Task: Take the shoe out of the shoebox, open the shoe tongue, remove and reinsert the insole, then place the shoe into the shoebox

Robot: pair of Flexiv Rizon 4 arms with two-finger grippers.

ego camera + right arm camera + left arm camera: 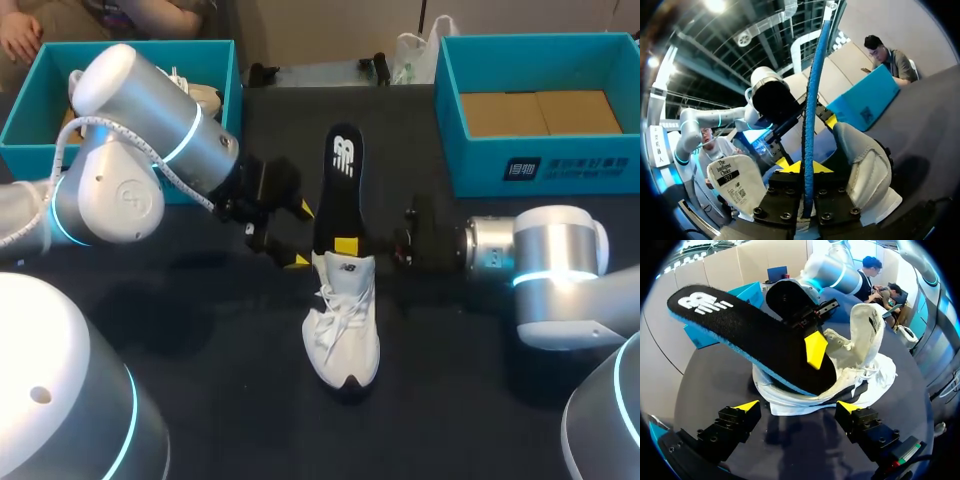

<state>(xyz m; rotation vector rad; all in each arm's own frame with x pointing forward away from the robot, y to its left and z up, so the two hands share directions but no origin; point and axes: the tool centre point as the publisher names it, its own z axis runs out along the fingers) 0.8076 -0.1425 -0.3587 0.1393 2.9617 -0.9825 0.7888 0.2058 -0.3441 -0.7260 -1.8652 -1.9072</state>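
Your right jaws are pinching the insole (809,115) from both sides. Its blue-edged sheet stands edge-on between their yellow fingertips (823,167) and rises ahead of them. In the left wrist view, one of those fingertips lies flat against the insole's black top face. The insole's lower end sits in the mouth of the white shoe (343,330), and the rest slants up and out over the heel. The tongue (865,325) stands upright, clear of the opening.

Your left jaws are spread wide and hold nothing. The shoe's heel lies just ahead of them, untouched. The shoe rests on its sole on the dark desk (200,330), toe pointing back toward the robot.

A teal shoebox (540,165) stands beyond the right jaws. A second box (130,46), beyond the left jaws, holds another white shoe (205,97).
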